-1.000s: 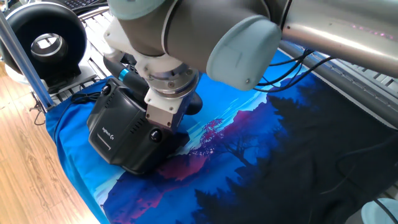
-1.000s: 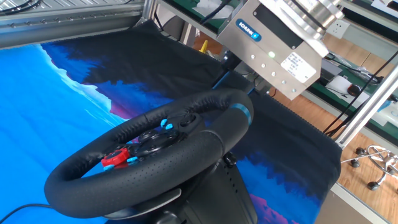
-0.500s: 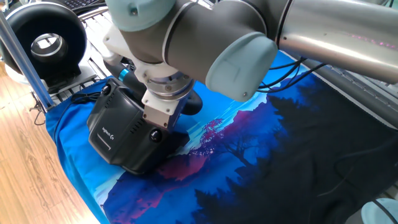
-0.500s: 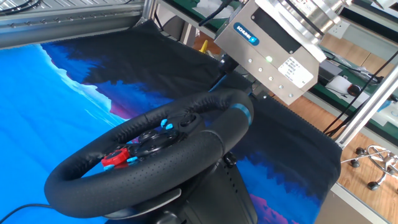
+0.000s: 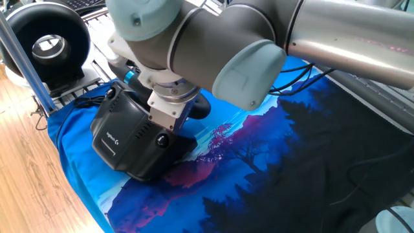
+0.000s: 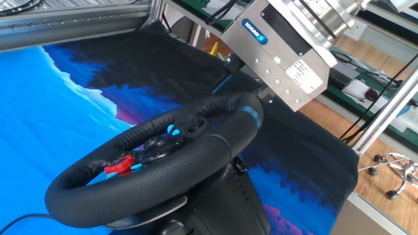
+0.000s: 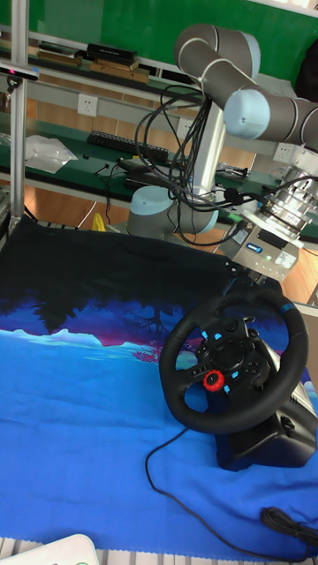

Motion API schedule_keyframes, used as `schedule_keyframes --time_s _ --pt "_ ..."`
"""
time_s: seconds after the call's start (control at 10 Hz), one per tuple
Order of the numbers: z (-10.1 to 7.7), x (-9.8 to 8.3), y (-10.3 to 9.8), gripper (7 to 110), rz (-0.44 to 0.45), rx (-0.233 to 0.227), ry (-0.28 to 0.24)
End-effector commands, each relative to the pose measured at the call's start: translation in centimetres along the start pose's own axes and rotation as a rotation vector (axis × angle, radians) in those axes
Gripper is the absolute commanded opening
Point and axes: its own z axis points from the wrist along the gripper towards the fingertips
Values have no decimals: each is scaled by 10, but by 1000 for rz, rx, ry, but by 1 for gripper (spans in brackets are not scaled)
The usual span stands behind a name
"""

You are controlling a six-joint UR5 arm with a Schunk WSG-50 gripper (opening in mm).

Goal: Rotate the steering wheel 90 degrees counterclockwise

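Observation:
The steering wheel [image 6: 157,163] is a black rim with a blue stripe [image 6: 251,116] at its far top and red and cyan hub buttons. It stands tilted on a bulky black base [image 5: 123,139] with a logo. My gripper [image 6: 240,91] reaches down from its silver body [image 6: 281,49] to the top of the rim just beside the stripe. Its fingers are mostly hidden behind the rim, and it appears shut on it. In the tall fixed view the wheel [image 7: 231,362] faces the camera with the gripper [image 7: 241,287] at its upper edge. In one fixed view the arm covers most of the wheel.
A black ring-shaped device with a white centre [image 5: 46,42] sits at the back left behind a blue frame post [image 5: 26,61]. The blue mountain-print cloth [image 5: 278,155] covers the table. A black cable [image 7: 199,490] trails from the base. Shelves stand behind the arm.
The gripper body has shifted a little to the left, and the rim's blue stripe has moved slightly left with it, a small counterclockwise turn.

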Motion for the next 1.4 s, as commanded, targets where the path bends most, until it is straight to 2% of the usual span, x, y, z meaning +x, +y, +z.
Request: schedule_keyframes --time_s 0.0,0.3,0.8,0.9,1.2,1.3 --pt "-2 -4 3 44 49 41 10" --pt "2 -6 14 44 70 62 18" --pt "5 -5 26 44 106 47 31" --pt "5 -5 26 22 112 47 31" --pt "6 -4 21 22 121 53 29" --pt "6 -4 19 7 127 61 29"
